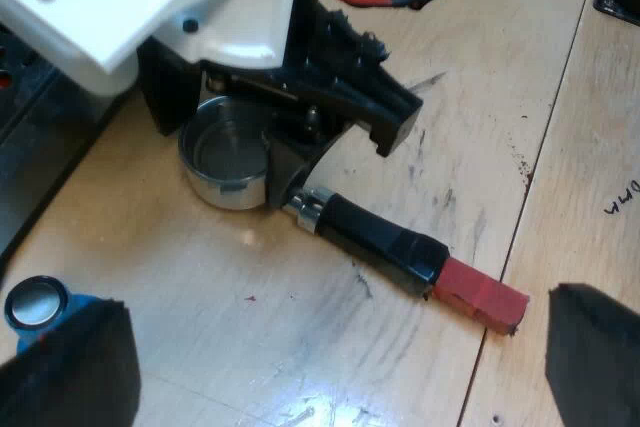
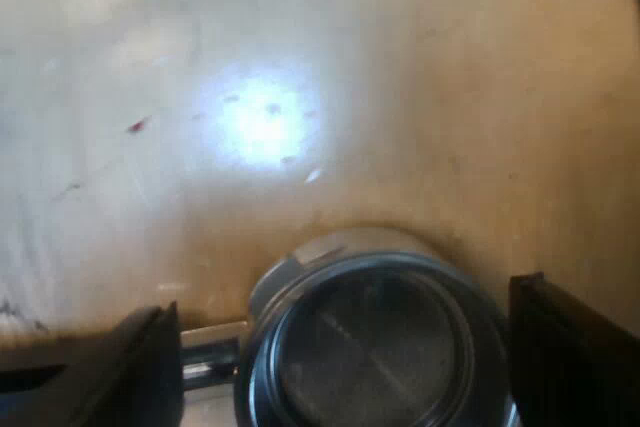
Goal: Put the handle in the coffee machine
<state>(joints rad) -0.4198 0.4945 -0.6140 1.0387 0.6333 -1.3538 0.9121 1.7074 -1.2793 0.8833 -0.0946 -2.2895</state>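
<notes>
Wooden tabletop [image 1: 470, 77] carries the holder [image 1: 380, 242], which lies flat with its metal basket [image 2: 370, 347] open side up and its red end [image 1: 482, 295] on the side away from the blue tamper [image 1: 38, 305]. Your right gripper [image 2: 345, 322] hangs low over the basket, fingers spread wide either side and gripping nothing. Your left gripper [image 1: 330, 367] is wide open too, empty, near the handle. You're at the pick-up, I'd judge. Next you need a firm, square close on the holder before lifting it toward the machine.
</notes>
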